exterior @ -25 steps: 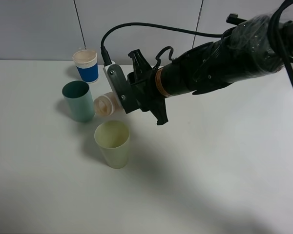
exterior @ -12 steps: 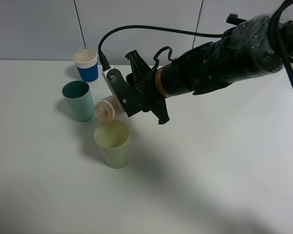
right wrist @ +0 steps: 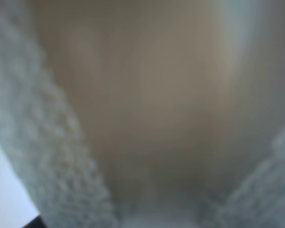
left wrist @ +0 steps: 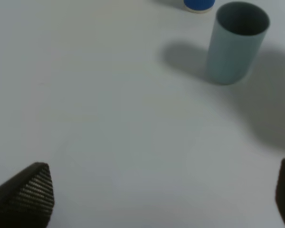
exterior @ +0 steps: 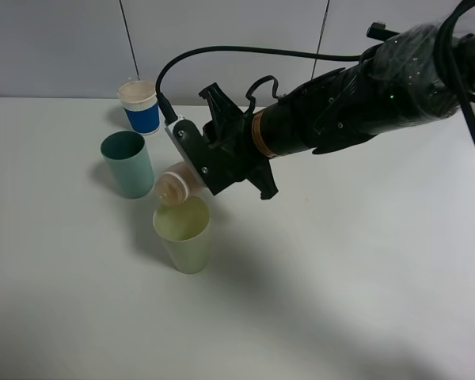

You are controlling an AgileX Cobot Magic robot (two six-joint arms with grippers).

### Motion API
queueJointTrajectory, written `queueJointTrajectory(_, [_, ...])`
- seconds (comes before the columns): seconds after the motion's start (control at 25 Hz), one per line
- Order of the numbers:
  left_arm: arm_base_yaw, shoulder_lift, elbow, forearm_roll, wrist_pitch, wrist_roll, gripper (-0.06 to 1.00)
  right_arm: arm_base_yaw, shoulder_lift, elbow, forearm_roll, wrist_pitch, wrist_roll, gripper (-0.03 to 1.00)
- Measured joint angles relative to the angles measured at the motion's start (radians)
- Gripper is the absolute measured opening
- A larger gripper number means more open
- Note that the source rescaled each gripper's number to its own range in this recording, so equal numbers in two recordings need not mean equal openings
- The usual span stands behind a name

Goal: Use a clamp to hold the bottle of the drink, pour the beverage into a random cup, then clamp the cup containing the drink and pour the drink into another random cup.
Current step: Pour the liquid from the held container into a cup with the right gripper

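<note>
A short blue cup with a white rim stands upright at the far side of the white worktop, close to the wall. Its mouth looks pale tan. The wall behind is grey panelling, divided by thin dark seams.

The high camera looks down onto the white table from well back, facing the grey wall behind it. The left wrist camera looks slantwise down past its own fingertips from nearer the surface; with the high view it shares the teal tumbler and the foot of the blue cup. The right wrist camera sits so close that everything blurs, probably the bottle between its pads.
</note>
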Motion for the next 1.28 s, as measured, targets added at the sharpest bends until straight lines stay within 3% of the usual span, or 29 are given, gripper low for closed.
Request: queueJointTrajectory(1.28, [0.0,0.0,0.0,0.0,0.0,0.0,0.95,0.0,-0.03,0.0,0.0,0.006,-0.072,0.02])
